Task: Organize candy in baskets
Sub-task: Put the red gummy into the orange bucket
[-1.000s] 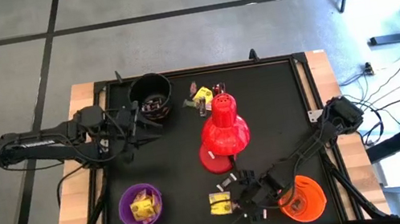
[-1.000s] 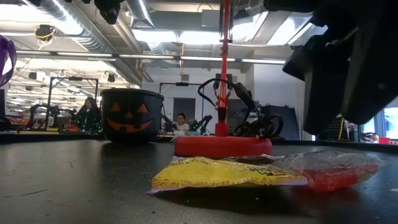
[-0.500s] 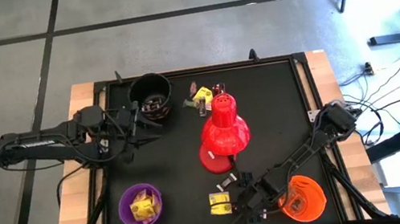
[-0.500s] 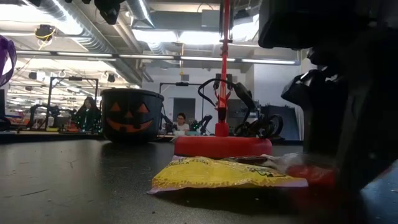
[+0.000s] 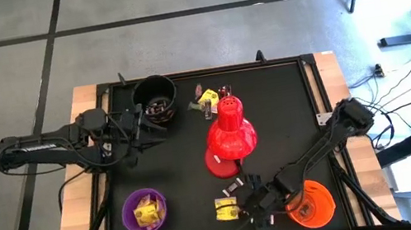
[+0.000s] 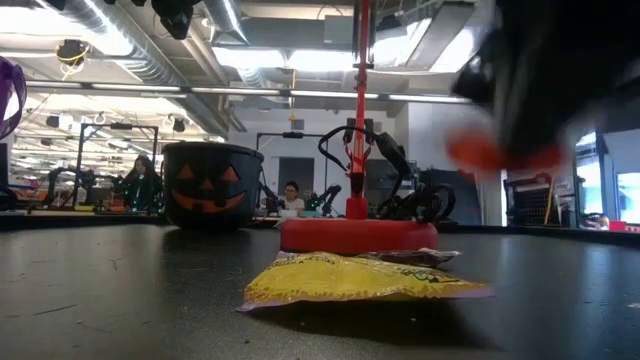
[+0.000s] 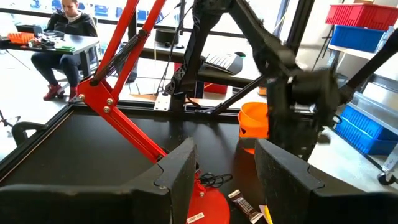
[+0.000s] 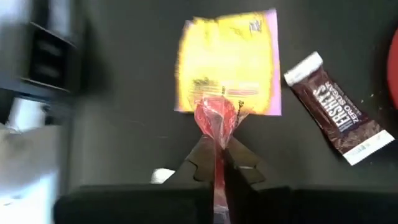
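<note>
Red candy (image 8: 215,116) now lifted off table (image 5: 173,170), pinched in right claw (image 5: 256,205); left claw (image 7: 222,165) hovers part-open.

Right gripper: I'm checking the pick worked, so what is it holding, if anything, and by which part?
The right gripper is shut on a red-wrapped candy, pinched across its middle, with the rest sticking out on both sides of the jaws.

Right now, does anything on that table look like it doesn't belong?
Yes: a red desk lamp stands mid-table among the candy and buckets. Loose sweets lie behind it and near the orange bucket, where the right gripper pinches a red-wrapped candy.
</note>
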